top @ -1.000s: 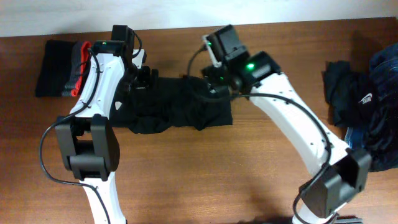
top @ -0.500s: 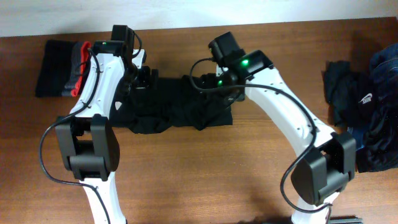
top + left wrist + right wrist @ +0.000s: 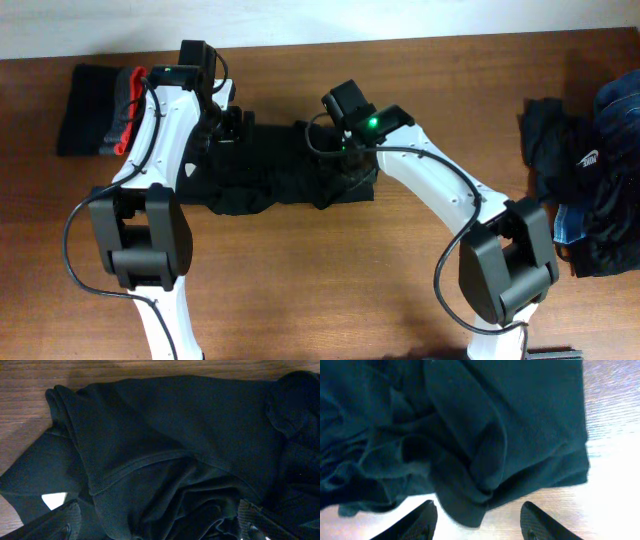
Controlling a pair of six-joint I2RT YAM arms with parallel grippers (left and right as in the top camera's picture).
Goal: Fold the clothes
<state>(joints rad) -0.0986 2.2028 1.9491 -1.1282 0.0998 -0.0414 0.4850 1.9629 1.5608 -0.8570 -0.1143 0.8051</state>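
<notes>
The left gripper (image 3: 160,529) is seen with its jaws spread wide, low over the black shirt (image 3: 270,178). A stitched hem and crumpled folds lie beneath the gap, and the cloth is not pinched. The right gripper (image 3: 480,525) is also seen with its jaws apart. A rounded fold at the shirt's edge lies between them, and bare wood shows beside one jaw, so no grip is made. The shirt is bunched into a wrinkled band on the table (image 3: 330,290), towards the far edge and left of the middle, with both arms reaching over it. A folded stack (image 3: 95,95) of black, grey and red cloth is placed at the far left corner. A loose heap of garments (image 3: 590,180), dark and blue, is piled against the right edge.
</notes>
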